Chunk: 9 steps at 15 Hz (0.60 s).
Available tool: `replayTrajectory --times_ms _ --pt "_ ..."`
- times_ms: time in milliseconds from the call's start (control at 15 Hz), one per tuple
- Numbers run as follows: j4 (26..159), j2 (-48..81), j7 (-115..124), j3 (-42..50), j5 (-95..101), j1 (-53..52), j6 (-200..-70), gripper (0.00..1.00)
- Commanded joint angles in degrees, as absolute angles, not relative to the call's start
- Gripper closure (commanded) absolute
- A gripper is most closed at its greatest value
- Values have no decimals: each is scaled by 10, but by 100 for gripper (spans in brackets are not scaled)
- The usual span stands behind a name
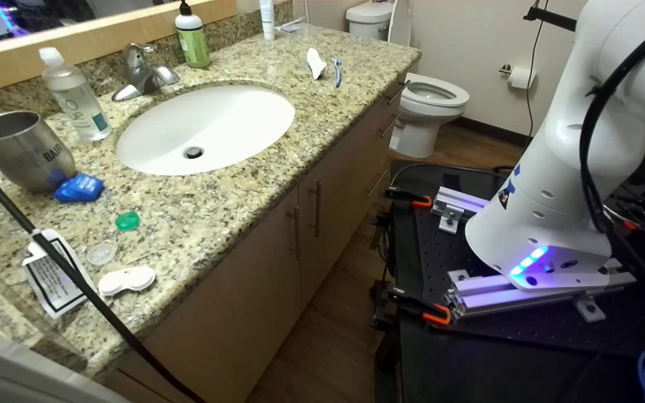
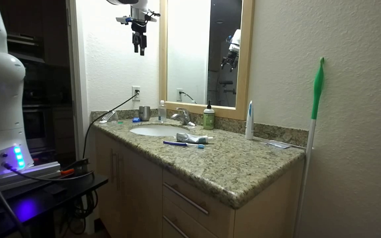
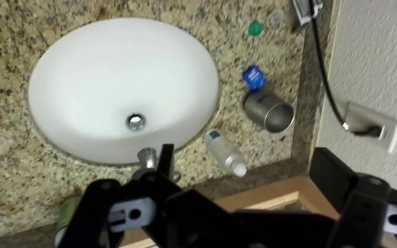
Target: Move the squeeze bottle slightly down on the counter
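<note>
The squeeze bottle, slim and whitish, stands upright near the back wall at the toilet end of the counter in both exterior views. It is out of the wrist view. The speckled granite counter also shows in the wrist view. My gripper hangs high above the far end of the counter, well away from the squeeze bottle. In the wrist view my gripper has its fingers wide apart with nothing held. It is out of frame in an exterior view that shows the arm's base.
Around the white sink are a faucet, a clear bottle, a green pump bottle and a steel cup. A crumpled tube and toothbrush lie before the squeeze bottle. A black cable crosses one end.
</note>
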<state>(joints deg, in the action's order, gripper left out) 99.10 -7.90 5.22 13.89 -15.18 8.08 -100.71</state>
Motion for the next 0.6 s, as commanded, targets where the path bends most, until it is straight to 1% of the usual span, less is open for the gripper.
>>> replayTrajectory --times_ms 0,200,267,467,533 --pt "880 21 65 176 -194 127 -1041 0" --pt "778 101 94 201 -237 170 -1053 0" --pt "857 41 71 183 -210 158 -1059 0" --pt "803 86 81 204 -228 168 -1061 0" --pt "814 90 86 203 -200 158 -1101 0"
